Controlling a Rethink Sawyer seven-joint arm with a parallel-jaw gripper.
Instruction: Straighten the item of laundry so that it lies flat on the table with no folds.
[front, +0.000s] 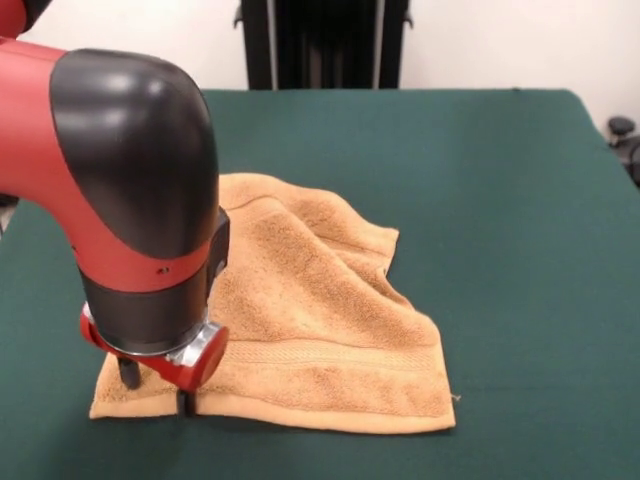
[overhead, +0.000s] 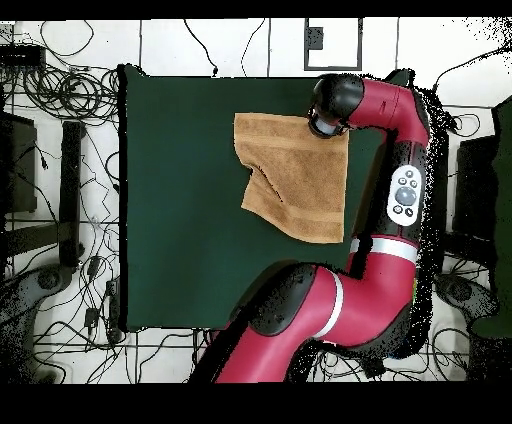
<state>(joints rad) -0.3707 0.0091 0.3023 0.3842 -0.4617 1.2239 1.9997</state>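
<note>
The tan-orange towel (front: 320, 330) lies left of the middle of the dark green table (front: 500, 200). Its far right part is folded over and a diagonal ridge runs across it; the woven band shows along the near edge. My gripper (front: 158, 388) points straight down at the towel's near left corner. Its two black fingers stand apart: one finger (front: 130, 373) on the cloth, the other at the near hem. In the overhead view the towel (overhead: 295, 175) lies at the table's (overhead: 180, 200) top right, and the arm's wrist (overhead: 328, 108) covers that corner and hides the gripper.
The arm's large red and black wrist (front: 120, 170) fills the left of the front view and hides part of the towel. The pedestal (front: 325, 45) stands behind the table's far edge. Cables lie on the floor (overhead: 60, 100) around the table.
</note>
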